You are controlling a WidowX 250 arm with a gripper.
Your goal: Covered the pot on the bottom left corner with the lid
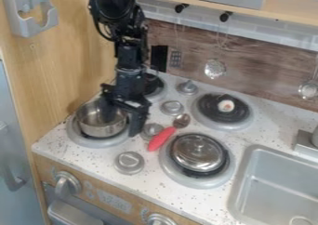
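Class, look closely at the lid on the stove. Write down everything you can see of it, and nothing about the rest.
The lid is round, gently domed and shiny silver, with light and dark reflections that make it look like metal. A small knob of similar colour stands up at its centre. It lies flat, knob upward, on the black-centred burner nearest the sink. Nothing rests on top of it.

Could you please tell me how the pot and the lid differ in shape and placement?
The pot is deep and open-topped, while the lid is shallow and domed, with a knob on top. The pot stands on the front left burner; the lid lies on the front right burner. Both are round and shiny.
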